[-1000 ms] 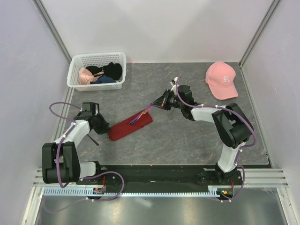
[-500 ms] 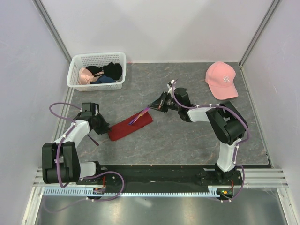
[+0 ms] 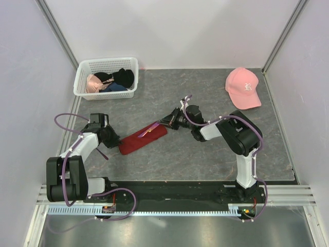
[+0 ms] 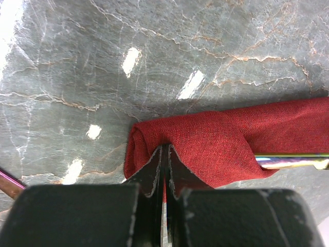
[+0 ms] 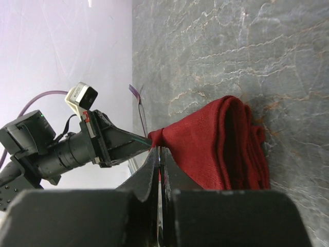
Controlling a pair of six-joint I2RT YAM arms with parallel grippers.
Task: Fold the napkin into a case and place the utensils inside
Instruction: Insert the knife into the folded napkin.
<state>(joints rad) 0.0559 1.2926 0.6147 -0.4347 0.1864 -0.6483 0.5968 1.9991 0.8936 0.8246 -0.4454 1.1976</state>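
Dark red case lying diagonally left of the surface centre, left gripper jaws pinching its end, right gripper jaws pressed together at opposite end, utensil protruding.

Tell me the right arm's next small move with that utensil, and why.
Probably push the utensil a little deeper into the case. The right tool looks shut on the utensil's handle, part of which sticks out of the case at the end facing that arm. The left tool pinches the opposite end, which should brace the cloth against the push.
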